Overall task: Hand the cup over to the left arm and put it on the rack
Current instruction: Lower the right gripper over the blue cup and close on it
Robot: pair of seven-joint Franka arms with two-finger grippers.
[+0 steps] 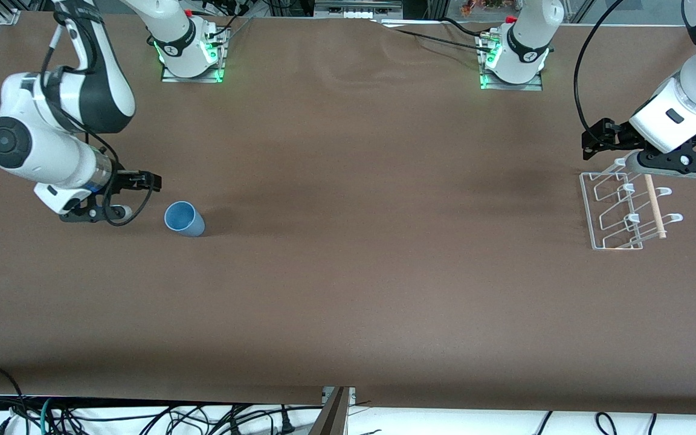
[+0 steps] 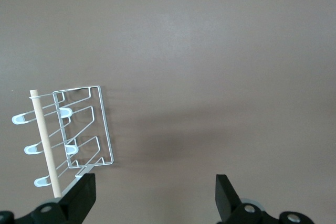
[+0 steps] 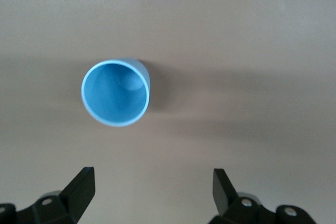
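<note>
Fingers spread wide and holding nothing, the right gripper (image 3: 152,190) hangs well above the brown table (image 1: 348,272) at the right arm's end, its two black fingertips (image 3: 84,182) framing bare tabletop in the right wrist view; just past them stands the cup (image 3: 116,93), a light-blue tumbler upright on the table with its open mouth up, apart from both fingers and touched by nothing; in the front view the cup (image 1: 183,219) sits just beside the right gripper (image 1: 133,196), toward the middle of the table from it, while the right arm (image 1: 40,145) bends down from its base at the table's edge farthest from the front camera; at the left arm's end of the table, well apart from the cup, the left gripper (image 2: 155,195) is likewise parted wide and empty, one black fingertip (image 2: 81,192) showing close by the rack's corner in the left wrist view; the rack (image 2: 79,135), a small white wire frame with rows of upturned hooks, lies flat on the table with a thin pale wooden rod (image 2: 46,148) across it; from the front the left gripper (image 1: 680,162) hovers over the edge of the rack (image 1: 623,211) that lies farthest from the front camera, the rod (image 1: 655,207) running across the wires just below it, and the left arm (image 1: 686,103) reaches in from the table's end.
</note>
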